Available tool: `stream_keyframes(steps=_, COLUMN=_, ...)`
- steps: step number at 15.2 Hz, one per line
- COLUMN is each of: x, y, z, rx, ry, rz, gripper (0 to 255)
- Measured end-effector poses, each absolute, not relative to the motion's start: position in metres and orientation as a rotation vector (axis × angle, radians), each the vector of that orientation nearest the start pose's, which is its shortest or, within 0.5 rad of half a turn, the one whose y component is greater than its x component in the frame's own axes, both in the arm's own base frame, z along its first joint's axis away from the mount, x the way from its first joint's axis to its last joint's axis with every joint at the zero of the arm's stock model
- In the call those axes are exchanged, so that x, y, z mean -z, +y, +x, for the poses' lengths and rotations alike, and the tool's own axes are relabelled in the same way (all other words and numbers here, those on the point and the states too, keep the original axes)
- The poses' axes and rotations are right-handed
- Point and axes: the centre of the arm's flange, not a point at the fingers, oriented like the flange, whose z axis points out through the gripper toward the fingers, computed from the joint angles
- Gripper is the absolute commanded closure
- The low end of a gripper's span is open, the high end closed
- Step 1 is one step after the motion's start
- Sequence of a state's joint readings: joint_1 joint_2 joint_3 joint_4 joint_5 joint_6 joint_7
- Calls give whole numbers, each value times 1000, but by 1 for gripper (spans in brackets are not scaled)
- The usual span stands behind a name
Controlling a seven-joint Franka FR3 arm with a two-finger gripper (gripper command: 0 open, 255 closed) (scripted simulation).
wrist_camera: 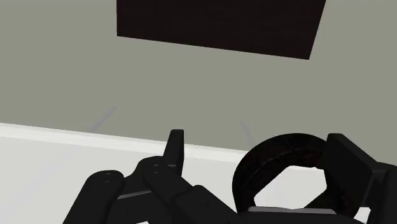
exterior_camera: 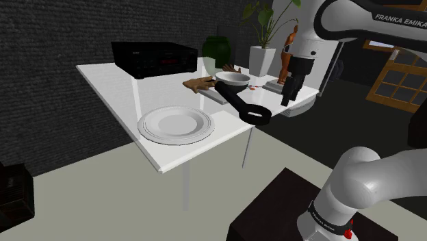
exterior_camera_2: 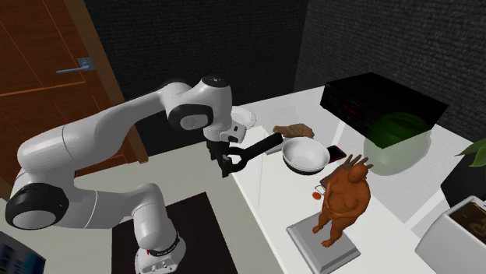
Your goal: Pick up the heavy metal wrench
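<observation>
Black claw [exterior_camera: 286, 101] hangs wide open at the white counter's [exterior_camera: 123, 89] near edge. The black wrench's [exterior_camera: 239, 106] ring end sits to the side of its fingers, not clasped.

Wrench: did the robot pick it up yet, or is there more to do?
Not yet. Done: the tool is near, with the black wrench's ring end not yet between its fingers. In hand: the approach to the ring, as the fingers stand apart and one shows a gap to the ring. Left: squeezing shut and lifting it off the white table.
</observation>
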State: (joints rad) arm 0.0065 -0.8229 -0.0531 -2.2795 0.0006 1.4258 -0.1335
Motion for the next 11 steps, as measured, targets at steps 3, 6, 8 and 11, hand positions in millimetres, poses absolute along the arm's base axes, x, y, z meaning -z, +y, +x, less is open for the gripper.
stream_keyframes(steps=3, x=-620, y=-12, z=291, rx=0, ry=-135, rz=-3098, gripper=0)
stream_keyframes(steps=6, x=-617, y=5, z=310, rx=107, ry=-72, rz=-3104, gripper=0)
stream_keyframes(steps=8, x=-618, y=14, z=328, rx=185, ry=-26, rz=-3104, gripper=0)
stream_keyframes(steps=11, x=-616, y=29, z=353, rx=302, ry=43, rz=-3100, gripper=0)
